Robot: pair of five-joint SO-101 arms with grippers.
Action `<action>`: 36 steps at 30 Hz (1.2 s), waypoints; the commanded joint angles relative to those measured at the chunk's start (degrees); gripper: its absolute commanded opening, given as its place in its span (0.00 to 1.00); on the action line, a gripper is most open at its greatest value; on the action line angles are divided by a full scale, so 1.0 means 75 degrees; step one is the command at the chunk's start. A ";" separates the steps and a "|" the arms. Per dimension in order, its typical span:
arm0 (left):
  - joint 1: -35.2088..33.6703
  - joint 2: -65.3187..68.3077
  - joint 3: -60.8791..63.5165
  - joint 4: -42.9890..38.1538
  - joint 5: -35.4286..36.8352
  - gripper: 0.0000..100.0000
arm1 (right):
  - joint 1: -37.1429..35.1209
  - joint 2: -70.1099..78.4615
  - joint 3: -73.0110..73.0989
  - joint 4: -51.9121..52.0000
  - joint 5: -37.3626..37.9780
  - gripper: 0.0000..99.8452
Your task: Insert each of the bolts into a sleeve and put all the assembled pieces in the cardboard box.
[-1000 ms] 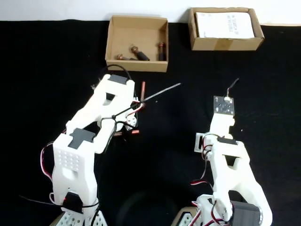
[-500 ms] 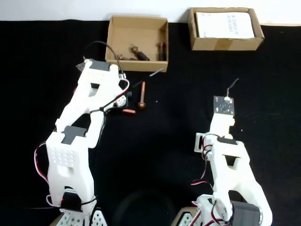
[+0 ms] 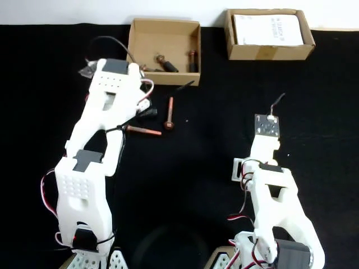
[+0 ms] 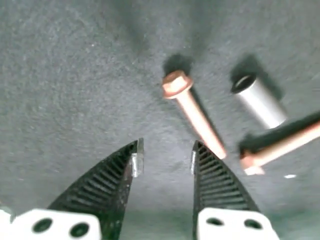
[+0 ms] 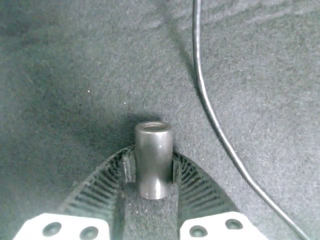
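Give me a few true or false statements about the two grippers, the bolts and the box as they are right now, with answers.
1. The right gripper is shut on a sleeve. True.
2. The left gripper holds a bolt. False: it is open and empty; a bolt lies on the table past its fingertips.
3. The cardboard box is empty. False: several pieces lie in it.
4. More than one bolt lies on the table outside the cardboard box. True.
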 commanded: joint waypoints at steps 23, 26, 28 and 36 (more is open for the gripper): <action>-0.0428 0.1741 -0.0287 -0.0586 0.0985 0.11 | -0.0006 -0.0088 0.0018 -0.0193 -0.0035 0.01; -0.0779 0.1811 -0.0229 -0.0844 0.0903 0.07 | -0.0006 -0.0088 0.0018 -0.0193 -0.0035 0.01; -0.0826 0.1870 -0.0229 -0.1137 0.0551 0.07 | -0.0006 -0.0088 0.0018 -0.0193 -0.0035 0.01; -0.0803 0.2233 -0.0275 -0.1383 0.0457 0.07 | -0.0006 -0.0088 0.0018 -0.0193 -0.0035 0.01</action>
